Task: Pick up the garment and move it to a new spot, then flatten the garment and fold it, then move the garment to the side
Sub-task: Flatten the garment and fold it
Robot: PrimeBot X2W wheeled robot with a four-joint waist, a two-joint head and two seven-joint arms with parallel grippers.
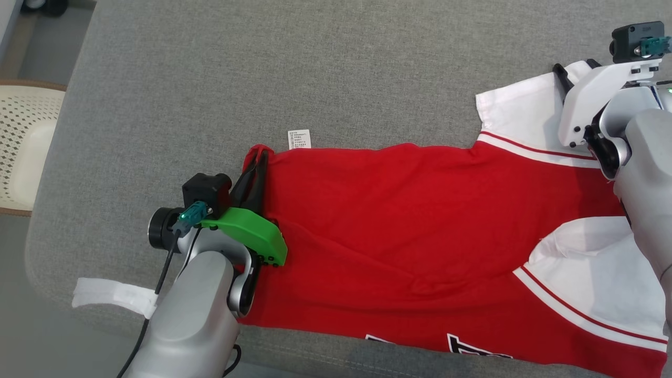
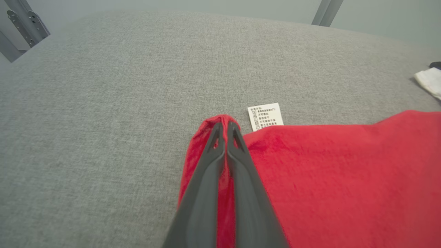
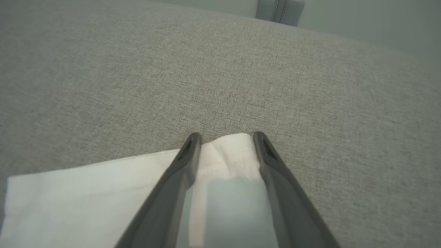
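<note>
Here, the left gripper (image 2: pixel 225 126) pinches a red hem corner (image 2: pixel 201 138) of the garment (image 1: pixel 399 210) on the grey tabletop (image 1: pixel 315 68) while the right gripper (image 3: pixel 225 137), jaws apart, straddles a white sleeve (image 3: pixel 86 193), apparently to stretch it flat.

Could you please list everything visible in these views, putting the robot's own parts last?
surface: one, grey fabric, before the robot.
garment: one, red with white sleeves, spread on the surface.
care label: one, white, by the garment's pinched corner.
basket: one, cream, left of the surface.
tape strip: one, white, surface's near left edge.
left gripper: one, dark, shut on the garment's red corner.
right gripper: one, dark, open astride a white sleeve.
</note>
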